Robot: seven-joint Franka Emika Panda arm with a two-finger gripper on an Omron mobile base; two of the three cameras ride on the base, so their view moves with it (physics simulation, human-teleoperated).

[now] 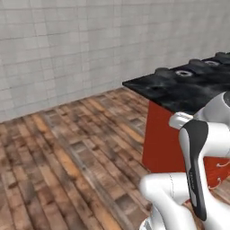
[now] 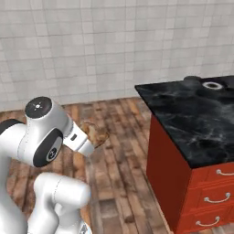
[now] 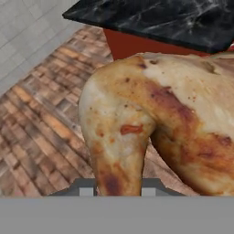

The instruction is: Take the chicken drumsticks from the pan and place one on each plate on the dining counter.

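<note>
I am carrying one of the chicken drumsticks (image 3: 151, 132) clamped between the fingers of the gripper (image 2: 94, 135), which are closing narrowly on the meat; in the hand view the piece is sitting directly against the camera, and in the right base view it is showing as a small golden lump at the end of the arm, held above the wooden floor (image 1: 67, 152) and well apart from the red cabinet (image 2: 169, 178). I am judging the drumstick to be light, fairly firm at the bone but yielding at the flesh, with glossy skin that is likely to be slippery, so the thick meaty part is the safer place to be holding it, rather than the tapered end. The black marble worktop (image 2: 192, 114) on that cabinet, with drawers below, is bearing plates at its far end; I am seeing nothing resting on the bare marble nearer to me. I am treating the carry as under way, with setting the piece down on a plate not yet done.
</note>
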